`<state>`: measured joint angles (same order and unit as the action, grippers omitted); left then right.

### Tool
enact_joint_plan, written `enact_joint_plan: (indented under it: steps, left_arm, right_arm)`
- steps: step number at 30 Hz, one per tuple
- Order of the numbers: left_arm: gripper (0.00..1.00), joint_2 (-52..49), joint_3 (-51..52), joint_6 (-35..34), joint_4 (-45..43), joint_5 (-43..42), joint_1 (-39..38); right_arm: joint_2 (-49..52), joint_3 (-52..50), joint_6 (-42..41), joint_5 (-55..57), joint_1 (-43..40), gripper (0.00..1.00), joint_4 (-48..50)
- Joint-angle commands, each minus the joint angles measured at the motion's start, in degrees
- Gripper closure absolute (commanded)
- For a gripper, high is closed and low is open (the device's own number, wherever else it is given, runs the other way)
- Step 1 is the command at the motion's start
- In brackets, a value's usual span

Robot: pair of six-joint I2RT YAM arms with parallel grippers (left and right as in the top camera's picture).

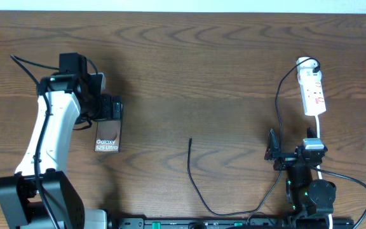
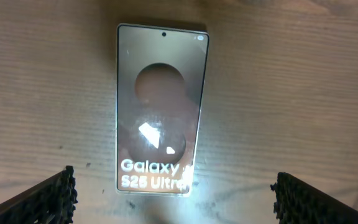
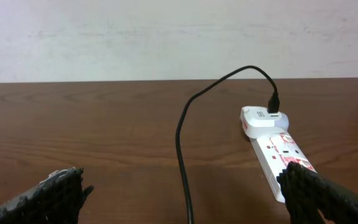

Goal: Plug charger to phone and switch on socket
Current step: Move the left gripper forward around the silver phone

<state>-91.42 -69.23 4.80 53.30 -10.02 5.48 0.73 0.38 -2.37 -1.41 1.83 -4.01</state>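
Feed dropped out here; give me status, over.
Grippers open, empty: left gripper over phone, right gripper facing power strip. Cable end lying loose, not in phone. Nothing between them.

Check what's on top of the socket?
At the far end of the socket, a white adapter sits plugged in, the charger entering it. What lies beneath it is covered.

Overhead looks straight down; left wrist close above the phone, right wrist low toward the socket
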Motion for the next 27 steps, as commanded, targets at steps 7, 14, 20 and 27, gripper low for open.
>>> enact_joint_plan:
  steps: [7,14,20,27]
  left_arm:
    - [0.02,-2.5,6.1,2.1,-6.3,5.6,0.2]
    - [0.02,-7.9,6.1,3.1,-6.7,5.6,0.2]
    - [0.02,-9.5,6.1,3.1,-7.4,5.6,0.2]
    - [0.02,-10.1,6.7,4.9,-8.1,5.6,-0.1]
  right_arm:
    - [-0.1,-0.1,-0.3,-0.2,-0.3,0.01,-0.2]
    - [-0.1,-0.1,-0.3,-0.2,-0.3,0.01,-0.2]
    - [-0.1,-0.1,-0.3,-0.2,-0.3,0.01,-0.2]
    - [-0.1,-0.1,-0.3,-0.2,-0.3,0.01,-0.2]
